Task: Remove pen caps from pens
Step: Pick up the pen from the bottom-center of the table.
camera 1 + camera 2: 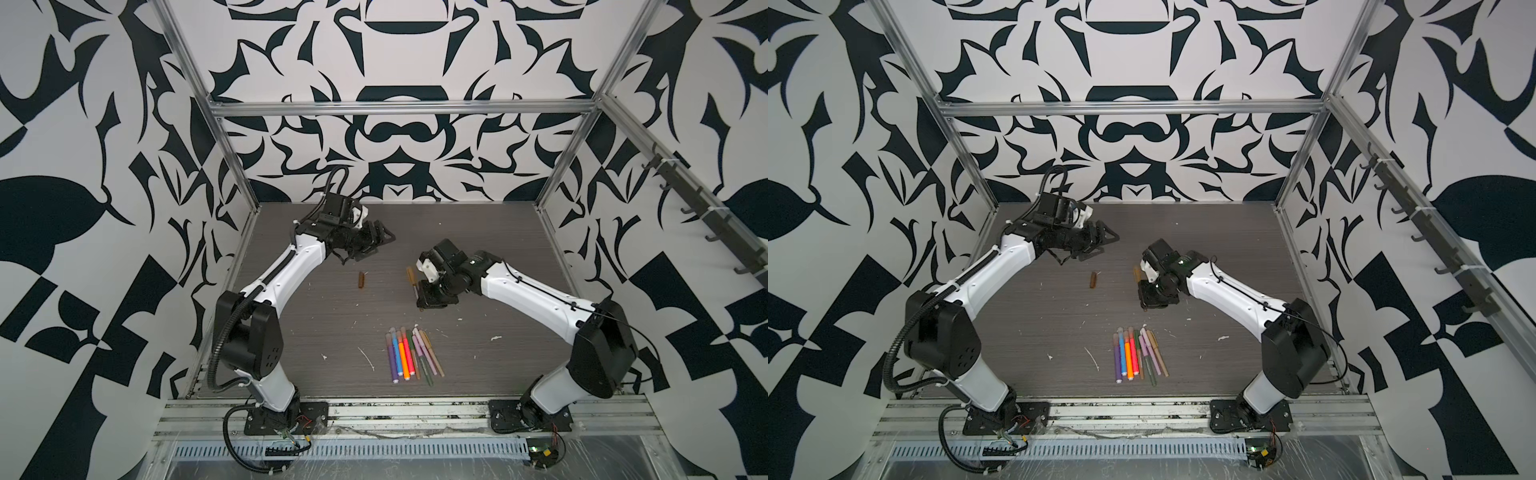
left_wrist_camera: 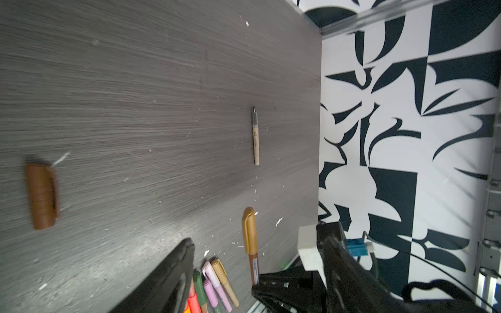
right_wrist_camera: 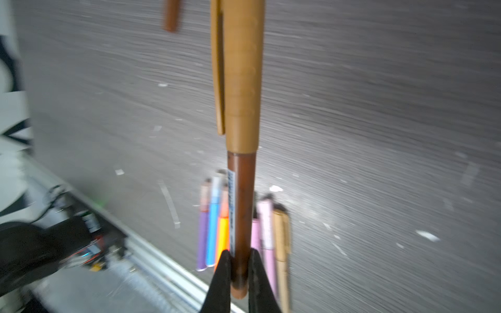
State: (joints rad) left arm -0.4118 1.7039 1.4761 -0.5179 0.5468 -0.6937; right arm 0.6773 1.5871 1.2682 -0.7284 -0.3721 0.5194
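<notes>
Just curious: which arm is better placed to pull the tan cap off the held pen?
Probably left: the left gripper is open and empty; the right gripper clamps the pen, its tan cap sticking out free.

Brown pen cap (image 1: 361, 279) on grey table (image 1: 316, 316)

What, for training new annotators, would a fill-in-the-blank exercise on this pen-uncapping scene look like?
1. The right gripper is shut on the brown pen, whose cap is ____ in colour.
2. The loose cap lying on the table is ____ in colour.
3. The left gripper, jaws apart above the table, holds ____.

Missing words: tan; brown; nothing.
</notes>
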